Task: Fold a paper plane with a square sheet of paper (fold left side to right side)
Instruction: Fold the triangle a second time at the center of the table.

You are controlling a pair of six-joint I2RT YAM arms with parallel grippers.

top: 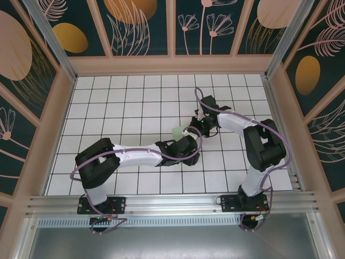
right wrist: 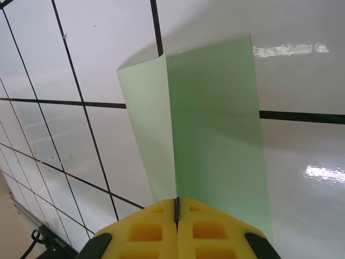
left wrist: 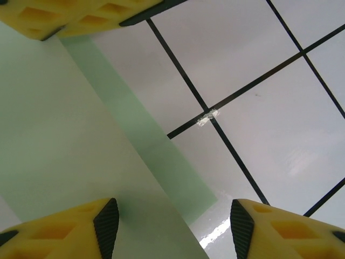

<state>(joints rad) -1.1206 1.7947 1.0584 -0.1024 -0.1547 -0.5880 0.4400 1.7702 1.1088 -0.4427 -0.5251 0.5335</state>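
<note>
White tiled tabletop [top: 135,108], black grid lines; dark floral wall panels [top: 140,27] around; metal rail [top: 172,205] at near edge.

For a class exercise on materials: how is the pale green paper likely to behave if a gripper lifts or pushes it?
Probably floppy: the paper curves where the right gripper pinches it. Likely very light, since that thin edge grip holds it raised off the tiles. A push would likely slide or buckle it on the glossy table.

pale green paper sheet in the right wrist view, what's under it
Under the thin pale green folded paper sheet lies the glossy white grid-tiled table. A black grid line runs in from the right and vanishes behind the sheet; that covered stretch cannot be seen.
</note>
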